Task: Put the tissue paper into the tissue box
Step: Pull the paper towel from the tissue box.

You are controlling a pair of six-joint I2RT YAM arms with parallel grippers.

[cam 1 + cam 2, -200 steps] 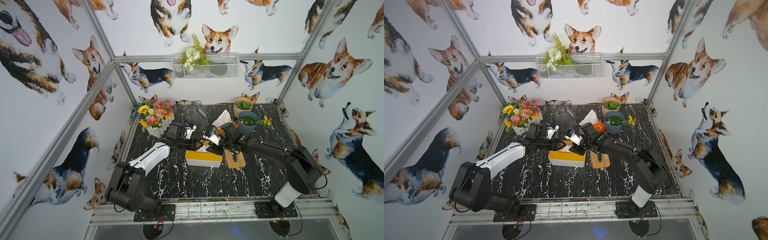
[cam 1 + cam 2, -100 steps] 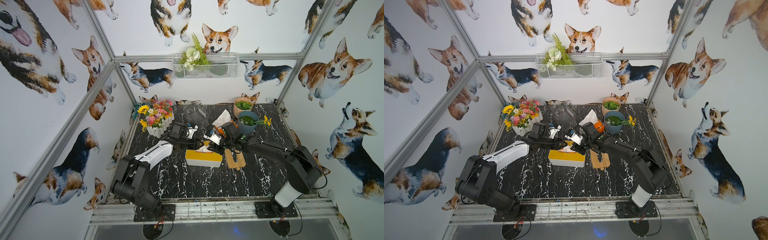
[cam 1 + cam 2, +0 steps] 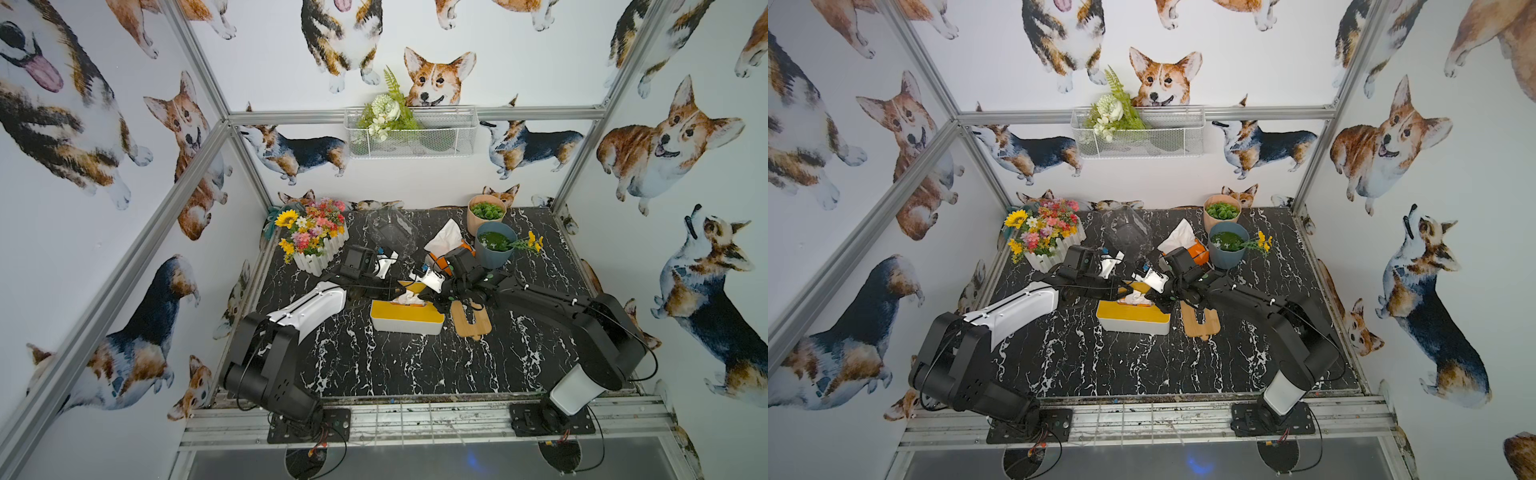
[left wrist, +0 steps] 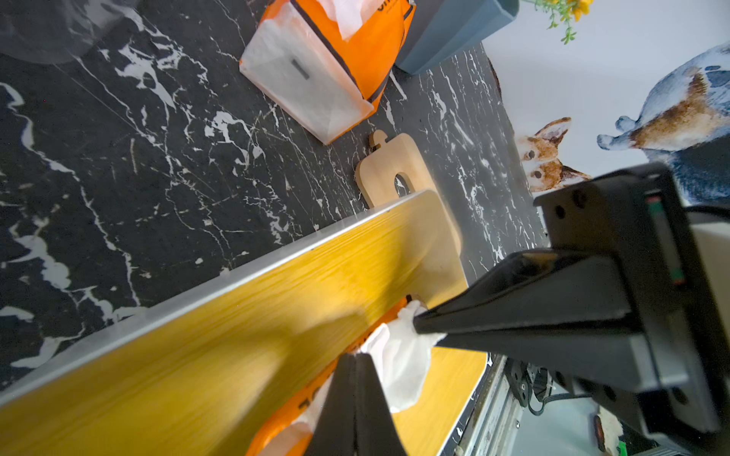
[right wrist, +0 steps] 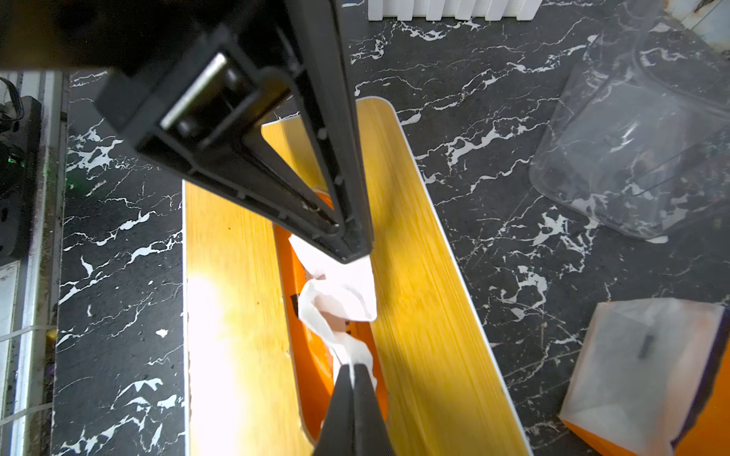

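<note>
Tissue paper [image 5: 339, 292], white and crumpled, is clamped by left fingers [image 4: 337, 410] at 9 o'clock and right fingers [image 5: 367, 418] at 3, so I'd ease both evenly into the yellow-topped white tissue box [image 3: 390, 316].

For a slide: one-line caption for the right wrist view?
Pinching one white tissue, the left end effector and right end effector meet over the yellow tissue box.

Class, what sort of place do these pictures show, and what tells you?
Probably a robot test booth: two black robot arms bolted to a metal rail, a silver aluminium frame holding corgi-print wall panels, colourful fake flowers on a black marble-pattern tabletop.
</note>
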